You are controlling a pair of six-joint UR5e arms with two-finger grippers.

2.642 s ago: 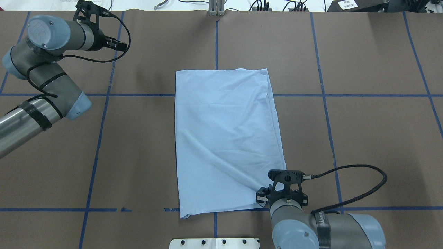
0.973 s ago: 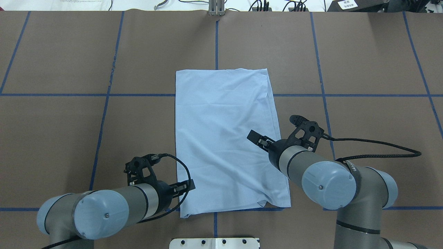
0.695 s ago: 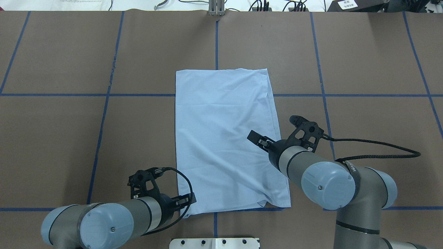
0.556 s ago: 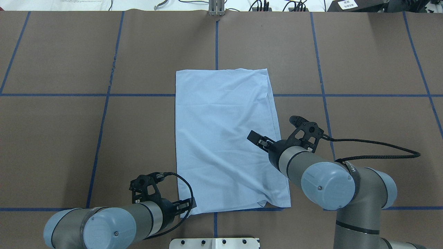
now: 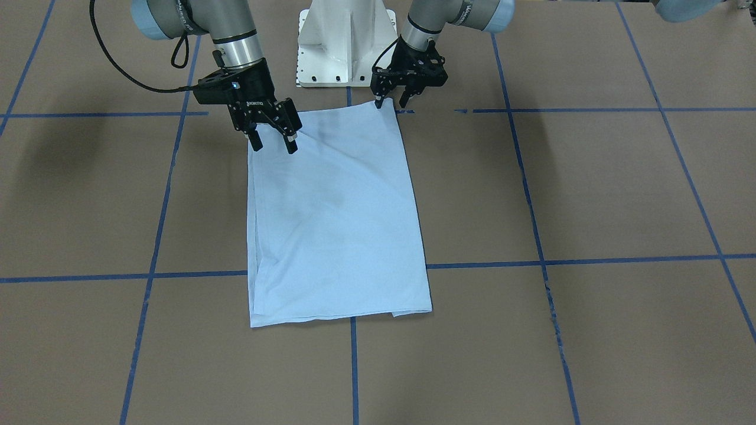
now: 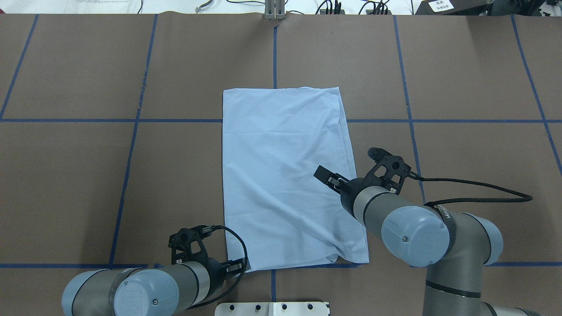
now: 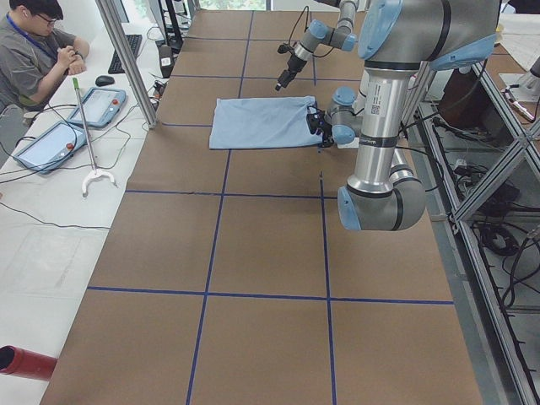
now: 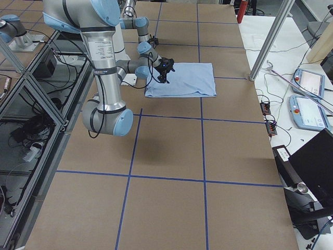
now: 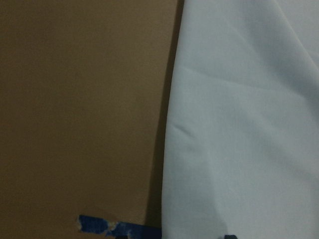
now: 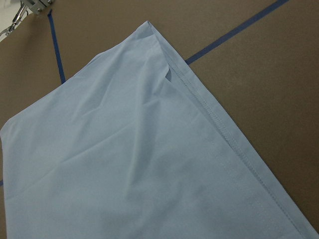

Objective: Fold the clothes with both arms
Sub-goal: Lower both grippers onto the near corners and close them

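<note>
Straight ahead of both grippers, the brown table [image 6: 175, 184] carried the light blue T-shirt [image 6: 285, 175], already folded down to a long rectangle. Its long axis ran directly away from the robot, and that was the line to watch. The short near edge lay closest to the two hands, the short far edge well beyond them. The right arm [image 6: 415, 235] reached in over the cloth, while the left arm [image 6: 140, 294] lay low along the table's near side.

And here was the right gripper [image 5: 274, 146]: jaws spread wide, nothing between them, seemingly poised above the shirt just inside its right-hand long edge. The near right corner [image 6: 361, 258] sat back behind it, toward the robot.

The left gripper [image 5: 391, 104] was the better placed. It was down at the near left corner [image 5: 385, 113], jaws parted and empty, one fingertip [image 5: 378, 105] right at the cloth's edge. The shirt lay just off to its inner side and stretched away ahead. Its wrist camera showed only that long edge against bare table.

My read: the coming fold would take the near edge forward along the long axis onto the far edge, so each hand needed a near corner. The left was practically there; the right looked to have to draw back first.
</note>
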